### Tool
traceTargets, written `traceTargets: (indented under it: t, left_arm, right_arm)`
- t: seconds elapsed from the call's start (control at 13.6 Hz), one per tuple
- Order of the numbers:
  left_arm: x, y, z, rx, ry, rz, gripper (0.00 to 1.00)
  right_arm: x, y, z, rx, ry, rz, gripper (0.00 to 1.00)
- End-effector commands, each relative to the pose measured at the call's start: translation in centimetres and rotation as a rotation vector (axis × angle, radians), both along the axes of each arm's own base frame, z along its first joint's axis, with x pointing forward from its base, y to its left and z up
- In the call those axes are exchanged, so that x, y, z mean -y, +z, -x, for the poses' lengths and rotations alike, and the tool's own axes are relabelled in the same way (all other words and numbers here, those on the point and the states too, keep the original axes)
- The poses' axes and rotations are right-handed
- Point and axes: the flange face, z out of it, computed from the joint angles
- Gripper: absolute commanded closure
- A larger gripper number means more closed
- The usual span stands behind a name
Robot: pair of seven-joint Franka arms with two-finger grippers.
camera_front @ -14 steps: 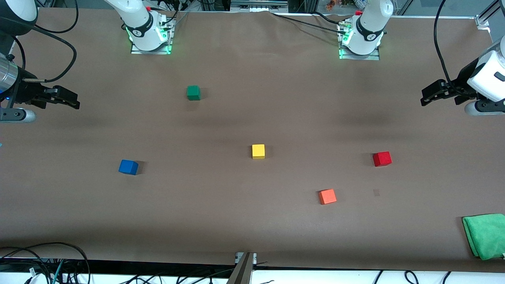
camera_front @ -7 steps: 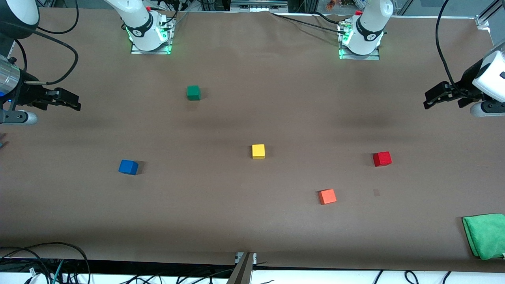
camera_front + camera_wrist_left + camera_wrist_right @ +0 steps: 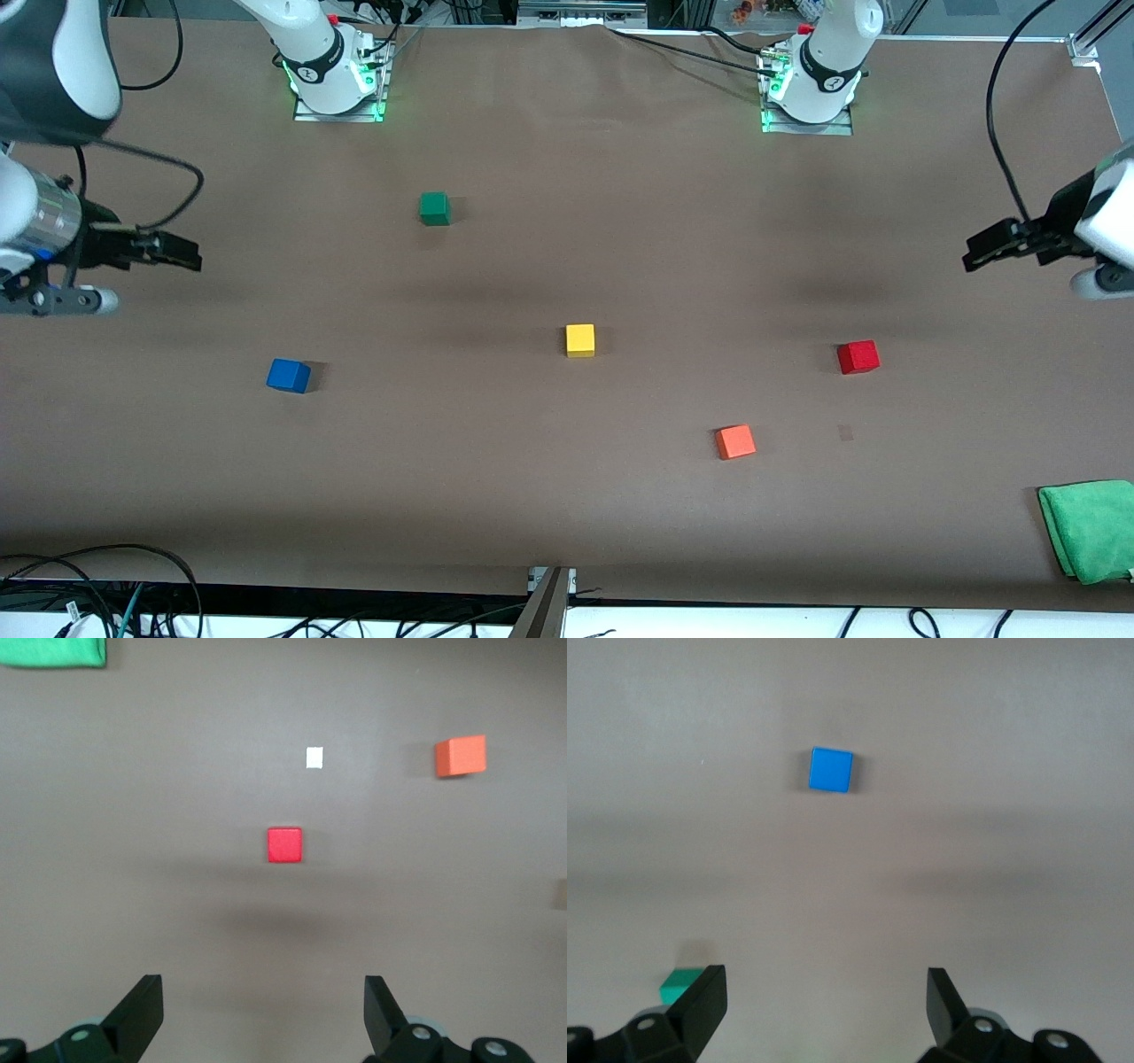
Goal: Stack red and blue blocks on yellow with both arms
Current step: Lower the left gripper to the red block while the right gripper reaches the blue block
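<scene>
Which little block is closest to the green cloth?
The red block. It lies nearer the green cloth than the orange block, yellow block, blue block or green block.
</scene>
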Motion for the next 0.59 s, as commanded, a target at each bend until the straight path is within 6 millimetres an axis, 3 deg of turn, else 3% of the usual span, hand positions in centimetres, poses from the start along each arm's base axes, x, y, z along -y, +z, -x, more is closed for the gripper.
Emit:
traceTargets:
  t: [0.0,0.22,0.52]
  left_arm:
    - [0.1,-0.3,-0.7,-0.023,-0.012,-0.008,0.00]
    - [0.9,-5.2,-2.7,-0.088,-0.012,-0.004,0.00]
    - [0.3,-11.8,-5.3,-0.107,0.009,0.000,0.00]
  right_arm:
    - [0.3,-1.9,-1.7,0.023,0.005,0.016,0.00]
    - [0.5,-6.8,-4.1,0.035,-0.002,0.014,0.00]
    - [0.3,-13.8,-6.8,0.071,-0.010,0.021,0.00]
